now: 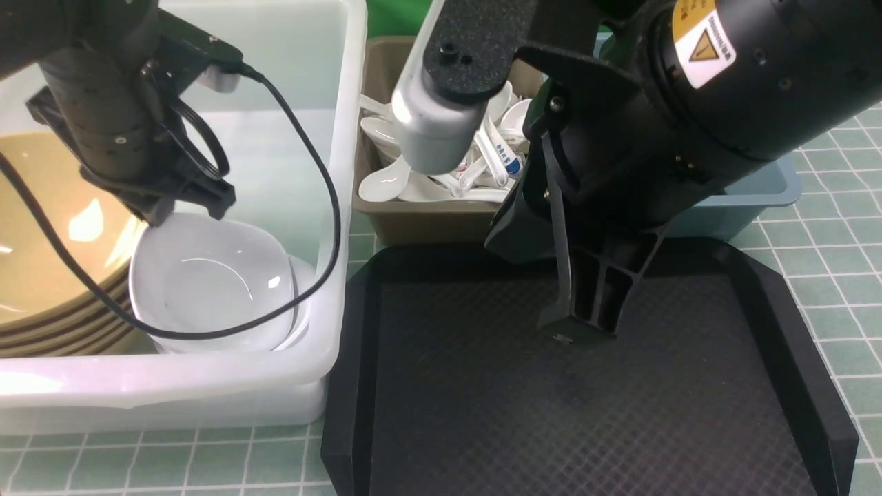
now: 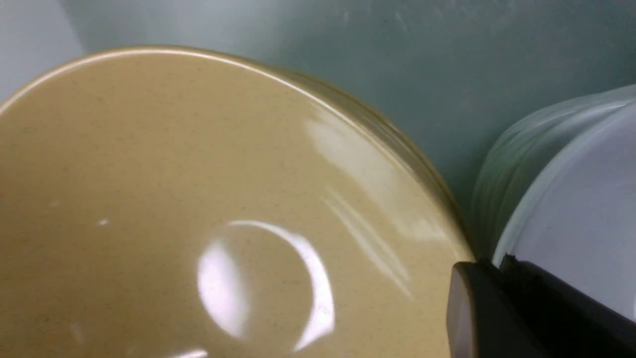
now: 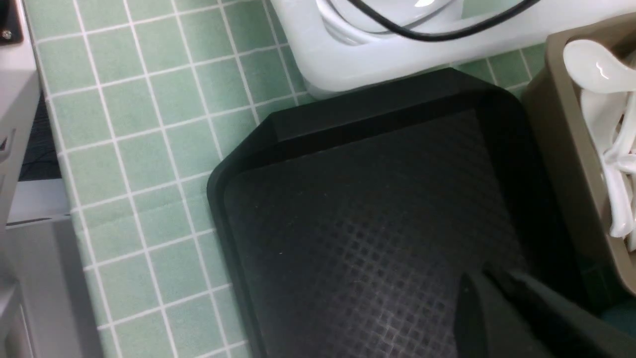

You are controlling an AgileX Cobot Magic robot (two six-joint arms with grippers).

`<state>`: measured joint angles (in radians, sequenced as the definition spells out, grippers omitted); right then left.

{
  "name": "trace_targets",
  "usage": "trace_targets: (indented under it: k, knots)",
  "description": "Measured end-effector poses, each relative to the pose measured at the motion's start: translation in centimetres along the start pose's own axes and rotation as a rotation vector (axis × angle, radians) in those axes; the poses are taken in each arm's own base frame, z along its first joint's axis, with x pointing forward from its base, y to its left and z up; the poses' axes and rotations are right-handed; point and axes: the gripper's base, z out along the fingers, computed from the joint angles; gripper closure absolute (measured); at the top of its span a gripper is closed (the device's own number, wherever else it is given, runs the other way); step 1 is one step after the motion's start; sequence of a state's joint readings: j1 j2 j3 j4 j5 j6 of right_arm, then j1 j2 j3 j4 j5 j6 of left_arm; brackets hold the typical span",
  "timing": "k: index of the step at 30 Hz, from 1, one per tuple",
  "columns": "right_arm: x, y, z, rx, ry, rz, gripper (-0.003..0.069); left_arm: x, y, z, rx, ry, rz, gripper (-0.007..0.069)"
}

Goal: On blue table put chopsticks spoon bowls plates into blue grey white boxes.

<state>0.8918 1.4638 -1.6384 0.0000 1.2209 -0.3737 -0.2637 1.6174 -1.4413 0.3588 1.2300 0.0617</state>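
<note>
Tub (image 1: pixel 172 399) first: found plates (image 1: pixel 48 227) stacked at its left and bowls (image 1: pixel 207 275) stacked just right of them, both piles inside. Caught left gripper (image 1: pixel 155 215) down at far-left rim of top bowl, with clenched jaws; could not tell whether touching it. Saw black cable (image 1: pixel 329 179) looped over bowls. Spotted right gripper (image 1: pixel 575 329) high over tray (image 1: pixel 482 413), with jaws pressed together on nothing. Noted grey box (image 1: pixel 413 224) just beyond tray, packed with white spoons (image 1: pixel 386 182). Picked out blue-printed spoon (image 1: pixel 511 165) among them, toward box's right side. Glimpsed blue box (image 1: pixel 751 196) right of it, mostly hidden behind right arm (image 1: pixel 723 89). Saw table (image 1: pixel 827 289) beneath all.
</note>
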Motion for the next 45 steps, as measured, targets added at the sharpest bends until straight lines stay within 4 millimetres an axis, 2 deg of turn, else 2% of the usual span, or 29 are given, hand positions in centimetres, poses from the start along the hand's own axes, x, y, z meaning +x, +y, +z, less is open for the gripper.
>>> trace_targets:
  k: [6, 10, 14, 28, 32, 35, 37, 40, 45]
  knots:
    - [0.0, 0.0, 0.0, 0.0, -0.001, 0.0, 0.061, 1.0, 1.4, -1.8, -0.041, -0.042, -0.057, 0.0618]
    - [0.0, 0.0, 0.0, 0.001, -0.003, -0.001, 0.061, 1.2, 0.9, -1.0, 0.033, -0.017, -0.055, 0.0618]
    - [0.0, 0.0, 0.0, 0.001, -0.003, -0.001, 0.061, 1.4, -0.2, 1.2, 0.078, 0.056, -0.023, 0.0618]
    - [0.0, 0.0, 0.0, 0.0, 0.001, -0.001, 0.061, 1.0, -1.7, 1.2, 0.11, 0.052, 0.019, 0.0618]
    - [0.0, 0.0, 0.0, -0.001, 0.002, -0.001, 0.061, 1.5, -0.8, 0.0, 0.046, 0.019, 0.004, 0.0618]
    - [0.0, 0.0, 0.0, -0.001, 0.002, -0.001, 0.061, 3.0, 1.1, -3.0, -0.037, -0.061, -0.068, 0.0618]
    - [0.0, 0.0, 0.0, 0.0, 0.0, -0.001, 0.061, 3.7, 1.8, -3.7, -0.047, -0.076, -0.102, 0.0618]
    - [0.0, 0.0, 0.0, 0.001, -0.004, -0.005, 0.061, 4.2, 1.7, -3.0, -0.019, -0.05, -0.112, 0.0618]
    - [0.0, 0.0, 0.0, 0.001, -0.003, -0.01, 0.061, 3.9, -0.2, 1.3, 0.051, 0.031, -0.07, 0.0618]
